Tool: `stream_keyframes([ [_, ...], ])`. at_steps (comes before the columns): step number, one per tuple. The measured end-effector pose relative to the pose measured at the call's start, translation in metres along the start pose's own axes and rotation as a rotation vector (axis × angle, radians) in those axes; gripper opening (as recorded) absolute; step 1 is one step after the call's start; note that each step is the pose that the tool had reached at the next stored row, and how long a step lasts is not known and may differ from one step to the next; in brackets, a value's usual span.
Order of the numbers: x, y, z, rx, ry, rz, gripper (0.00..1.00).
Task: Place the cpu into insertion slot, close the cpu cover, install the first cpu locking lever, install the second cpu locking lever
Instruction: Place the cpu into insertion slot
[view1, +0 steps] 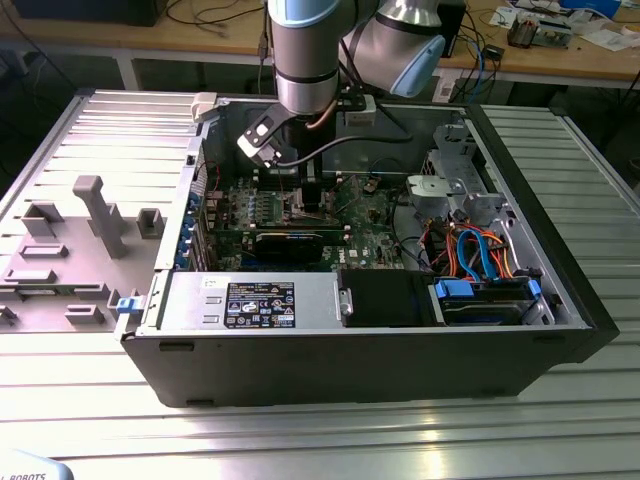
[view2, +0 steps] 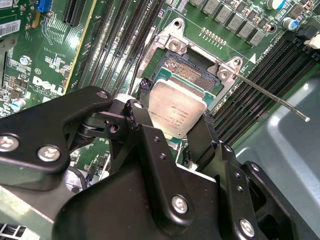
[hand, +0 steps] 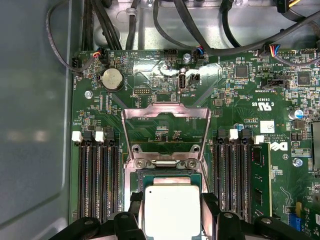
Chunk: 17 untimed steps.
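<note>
Placing the cpu (view2: 177, 112) is the step in hand, and I judge it wants a level chip and a straight descent. Its corners should square with the silver rim, with no sliding across the contacts and no release until it lies flat.

My jaws are clamped on the cpu, one of the fingers (view2: 141, 129) on each of two opposite edges. They stand only as far apart as the chip is wide. In both wrist views the chip's dull silver top faces up and its green edge shows on the far side.

Just beyond it is the insertion slot (view2: 191, 71). The cpu sits over the slot's near part, and the rows of contacts on the far part lie uncovered. I cannot tell whether the chip touches the slot yet.

Past the slot, in the first wrist view, the cpu cover (hand: 165, 109) is swung up and back, so its window leaves the way clear. A thin locking lever (view2: 270, 96) stands free, angled off one corner of the slot.

In the exterior view I reach down into the open computer case (view1: 350, 350), which lies on the ribbed metal tabletop (view1: 300, 440).
</note>
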<state>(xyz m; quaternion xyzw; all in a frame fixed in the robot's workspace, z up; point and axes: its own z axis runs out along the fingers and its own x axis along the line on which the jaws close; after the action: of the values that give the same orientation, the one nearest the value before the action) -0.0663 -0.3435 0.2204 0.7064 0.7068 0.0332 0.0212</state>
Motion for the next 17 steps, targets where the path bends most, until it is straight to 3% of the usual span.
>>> stream_keyframes([
  [17,0.0009,-0.0038,0.0123,0.0002,0.0009,0.0,0.54],
])
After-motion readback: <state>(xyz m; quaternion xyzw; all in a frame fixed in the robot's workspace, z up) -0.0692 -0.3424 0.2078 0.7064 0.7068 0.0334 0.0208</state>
